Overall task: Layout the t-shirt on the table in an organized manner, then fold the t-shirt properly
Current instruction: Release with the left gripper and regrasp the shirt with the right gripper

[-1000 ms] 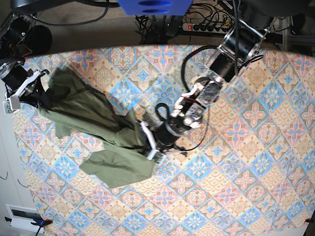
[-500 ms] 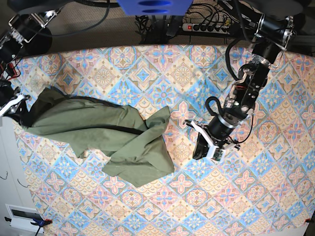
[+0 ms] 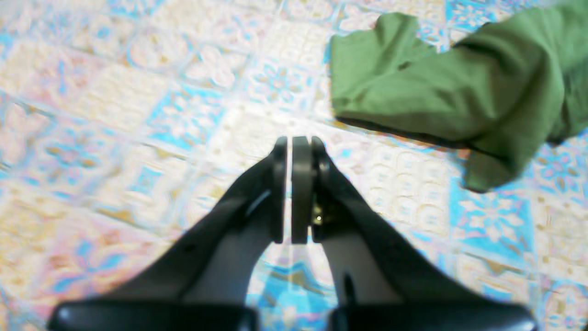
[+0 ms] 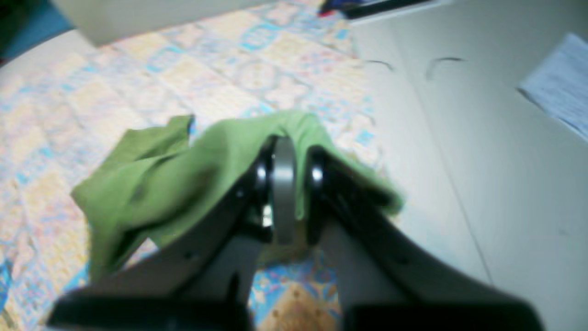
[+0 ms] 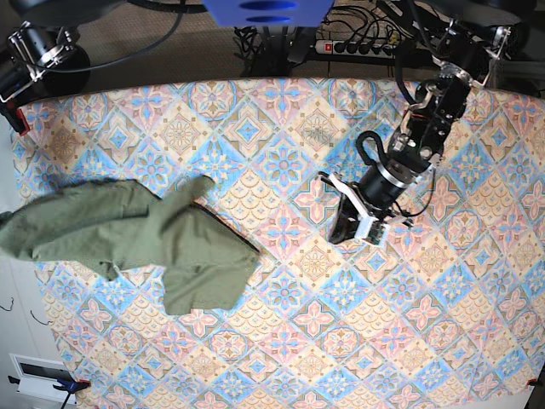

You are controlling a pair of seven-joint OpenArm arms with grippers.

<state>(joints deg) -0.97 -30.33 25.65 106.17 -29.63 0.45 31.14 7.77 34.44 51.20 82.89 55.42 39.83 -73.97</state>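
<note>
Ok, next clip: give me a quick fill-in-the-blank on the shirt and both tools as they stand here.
1. The right tool is shut on the olive-green cotton ____.
2. The left tool is shut and holds ____.
3. In the base view the t-shirt lies crumpled toward the ____ edge of the diamond-tiled patterned table.

Missing words: t-shirt; nothing; left

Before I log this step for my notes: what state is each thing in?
t-shirt: crumpled, unfolded, one end pulled past the table's left edge.
right gripper: shut on t-shirt.
left gripper: shut, holding nothing, above bare cloth away from the shirt.
table: covered by its patterned cloth.
</note>
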